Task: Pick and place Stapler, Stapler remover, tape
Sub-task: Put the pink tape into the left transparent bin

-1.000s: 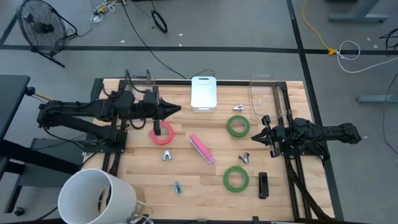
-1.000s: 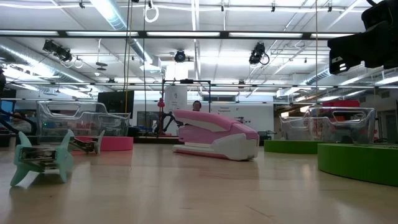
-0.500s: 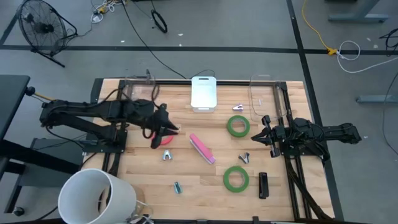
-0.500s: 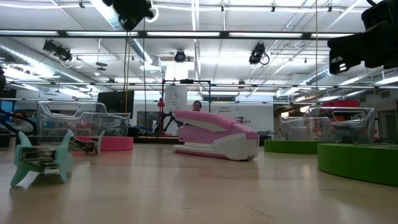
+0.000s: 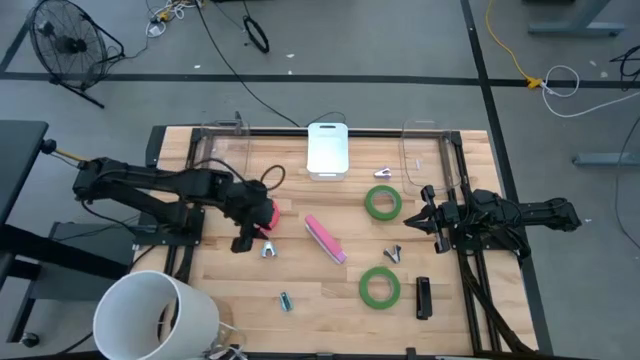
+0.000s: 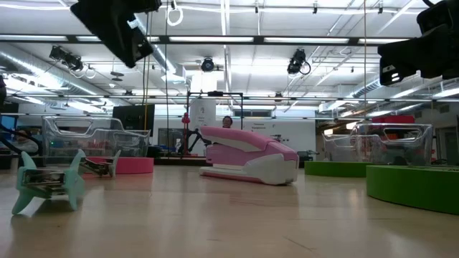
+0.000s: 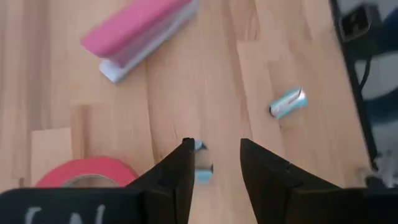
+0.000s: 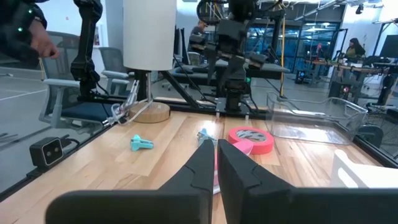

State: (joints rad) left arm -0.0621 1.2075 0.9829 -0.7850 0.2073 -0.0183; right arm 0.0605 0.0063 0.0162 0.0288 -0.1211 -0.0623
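The small staple remover [image 7: 200, 169] looks light, rigid and springy, likely to skate on the smooth counter [image 5: 330, 290]; pinching across its narrow body seems safest. It is teal with metal claws, lying just beside the red-pink tape ring [image 7: 87, 173], with the pink stapler [image 7: 138, 35] farther off. The left hand [image 7: 213, 163] hovers directly above it, fingers parted and empty. The right hand [image 5: 422, 217] waits clenched near a green tape ring [image 5: 382, 202]

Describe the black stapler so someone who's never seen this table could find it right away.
Start at the wooden table and go to its right side, by the resting right arm. Next to the nearer green tape ring lies the black stapler, a small dark bar. It is the only black stapler; the other stapler is pink.
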